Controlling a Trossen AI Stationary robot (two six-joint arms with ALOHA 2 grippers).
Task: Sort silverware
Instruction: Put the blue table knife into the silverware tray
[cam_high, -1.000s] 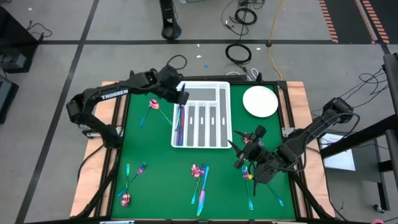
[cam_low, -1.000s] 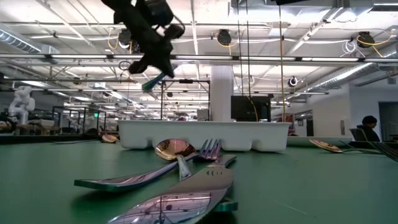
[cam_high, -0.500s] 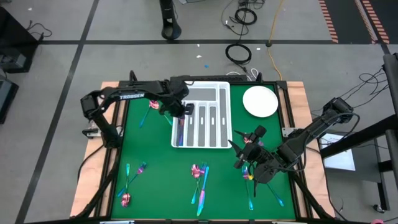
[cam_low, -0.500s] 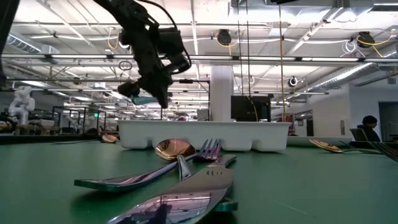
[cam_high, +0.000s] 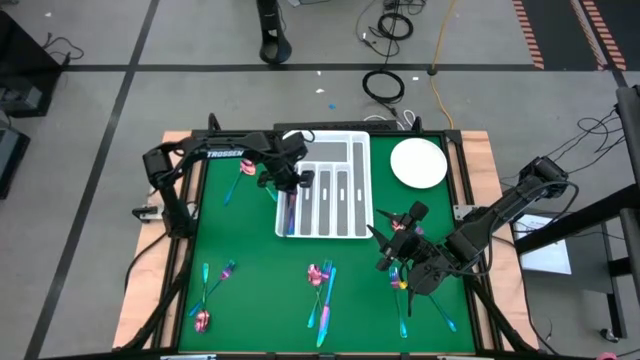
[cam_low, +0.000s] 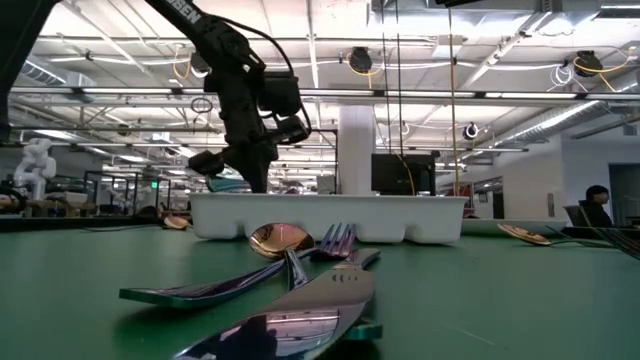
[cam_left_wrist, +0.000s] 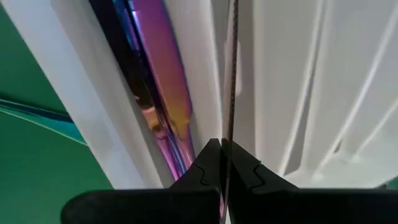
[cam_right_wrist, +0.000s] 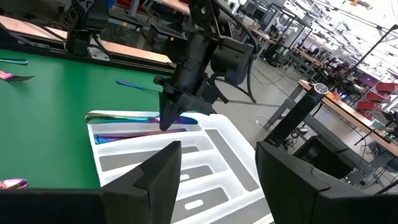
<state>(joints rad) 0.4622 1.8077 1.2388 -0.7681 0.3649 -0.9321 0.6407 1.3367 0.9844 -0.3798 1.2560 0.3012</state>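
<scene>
My left gripper (cam_high: 290, 182) hovers over the left compartment of the white tray (cam_high: 322, 137), shut on a slim teal-blue piece of silverware (cam_right_wrist: 134, 84). Iridescent pieces (cam_high: 288, 208) lie in that compartment, pink and purple in the left wrist view (cam_left_wrist: 163, 93). More silverware lies on the green mat: two pieces left of the tray (cam_high: 243, 172), and groups at the near left (cam_high: 210, 290), near middle (cam_high: 322, 285) and near right (cam_high: 405, 295). My right gripper (cam_high: 395, 248) waits open above the near-right group. My left gripper pinches the slim piece between its two shut fingertips (cam_left_wrist: 211, 163); the left wrist view shows it edge-on as a thin dark line (cam_left_wrist: 231, 68). The fingers come from above, pointing down. The piece is down close to the tray's rim, its teal end (cam_low: 212, 162) sticking out roughly level.
A round white plate (cam_high: 418, 163) sits right of the tray at the far right of the mat. The tray's right-hand compartments (cam_high: 342, 195) hold nothing I can see. Bare green mat (cam_high: 250, 250) lies between tray and near groups. A person (cam_low: 593, 205) sits far behind the table.
My left gripper has moved a little toward the near edge, over the left compartment, and has come down close to the tray's rim, carrying the slim piece along, still shut. The right arm has kept still.
</scene>
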